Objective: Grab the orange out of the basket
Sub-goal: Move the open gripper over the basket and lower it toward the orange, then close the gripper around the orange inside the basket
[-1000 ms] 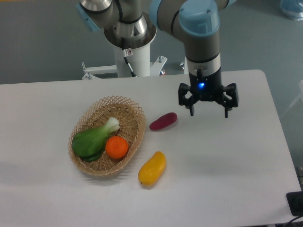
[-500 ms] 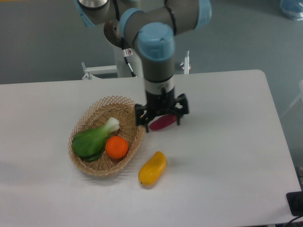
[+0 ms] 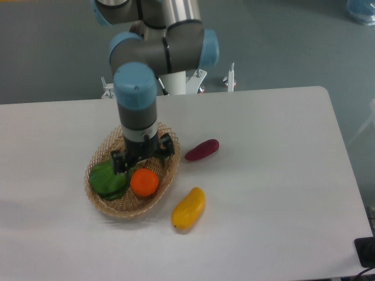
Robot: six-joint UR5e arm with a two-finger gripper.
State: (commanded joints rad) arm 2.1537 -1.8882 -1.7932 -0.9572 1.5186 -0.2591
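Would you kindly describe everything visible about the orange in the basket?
The orange is a small, round, smooth, bright-orange fruit, whole and unmarked. It sits inside the wicker basket, toward its right side, against the green leafy vegetable on its left. The open gripper hangs just above and behind it; whether a finger touches it cannot be told.

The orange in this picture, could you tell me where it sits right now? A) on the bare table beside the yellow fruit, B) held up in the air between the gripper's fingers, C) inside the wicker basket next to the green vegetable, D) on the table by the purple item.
C: the orange lies inside the basket beside the green vegetable, with the gripper open just above it, not holding it.
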